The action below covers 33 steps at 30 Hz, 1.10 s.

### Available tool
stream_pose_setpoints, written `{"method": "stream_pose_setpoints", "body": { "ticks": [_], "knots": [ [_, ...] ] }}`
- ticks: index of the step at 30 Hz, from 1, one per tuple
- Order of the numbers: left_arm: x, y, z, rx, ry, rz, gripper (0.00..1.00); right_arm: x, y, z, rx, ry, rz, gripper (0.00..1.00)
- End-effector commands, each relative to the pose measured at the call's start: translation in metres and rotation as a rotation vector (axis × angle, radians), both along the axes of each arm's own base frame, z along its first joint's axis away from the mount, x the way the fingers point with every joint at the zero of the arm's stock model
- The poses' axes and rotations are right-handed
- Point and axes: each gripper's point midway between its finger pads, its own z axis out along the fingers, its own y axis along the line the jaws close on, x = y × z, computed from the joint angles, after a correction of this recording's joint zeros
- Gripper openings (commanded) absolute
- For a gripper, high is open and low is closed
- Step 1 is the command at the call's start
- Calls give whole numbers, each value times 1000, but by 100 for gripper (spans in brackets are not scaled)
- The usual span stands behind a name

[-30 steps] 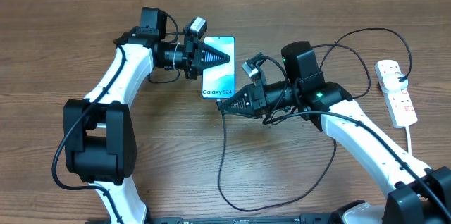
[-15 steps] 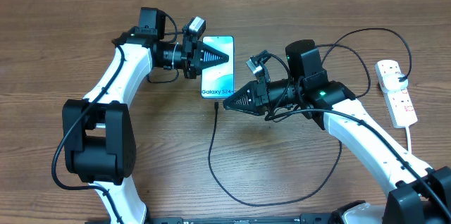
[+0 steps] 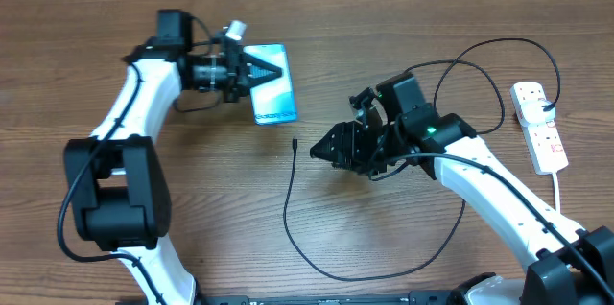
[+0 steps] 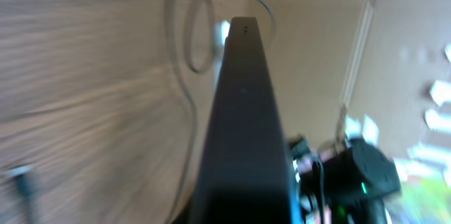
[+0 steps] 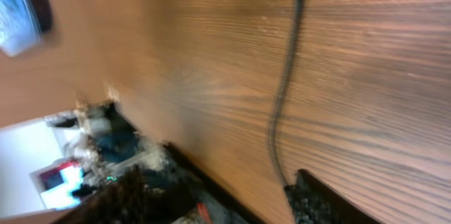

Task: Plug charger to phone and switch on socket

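Overhead: left tool point(image 3: 276, 72) grips the phone point(image 3: 271, 97); right tool point(image 3: 321, 149) gapes empty, charger point(image 3: 288, 199) lying loose, unplugged, on the worktop point(image 3: 384, 228). Plugging in and switching the socket point(image 3: 539, 128) remain.

Blurred phone point(image 4: 243, 125), seemingly edge-on, bottom cropped

a robotics lab bench, it seems: a white-and-black left arm point(image 3: 139, 104) and a matching right arm point(image 3: 499, 195) reach over a wood-grain table point(image 3: 432, 17), a white power strip point(image 3: 539, 125) lying on it, plain beige wall point(image 4: 317, 13) beyond.
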Motion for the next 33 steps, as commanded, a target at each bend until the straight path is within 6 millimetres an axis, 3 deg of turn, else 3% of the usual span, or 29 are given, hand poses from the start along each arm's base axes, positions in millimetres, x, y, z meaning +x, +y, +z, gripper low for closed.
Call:
{"method": "stream_pose_setpoints", "body": {
  "ticks": [1, 6, 9, 13, 17, 20, 24, 28, 33],
  "knots": [
    [11, 33, -8, 99, 30, 105, 4, 16, -3, 5, -156, -107, -26, 70],
    [13, 68, -21, 164, 87, 192, 4, 27, 5, 11, -347, -174, 25, 72],
    [11, 83, -25, 179, 106, 215, 4, 36, 16, 2, -454, -198, 68, 72],
    [4, 90, -27, 188, 108, 209, 4, 44, 36, -33, -537, -184, 128, 69],
    [1, 92, -31, 209, 109, 204, 4, 45, 43, -77, -604, -143, 156, 66],
    [-1, 94, -34, 228, 115, 203, 4, 43, 41, -102, -638, -95, 163, 61],
    [-2, 94, -35, 235, 123, 203, 4, 39, 37, -126, -673, -52, 179, 48],
    [-2, 94, -35, 235, 123, 203, 4, 40, 35, -130, -692, -51, 177, 30],
    [-2, 94, -35, 235, 125, 202, 4, 40, 16, -132, -760, -20, 151, 29]
  ]
}}
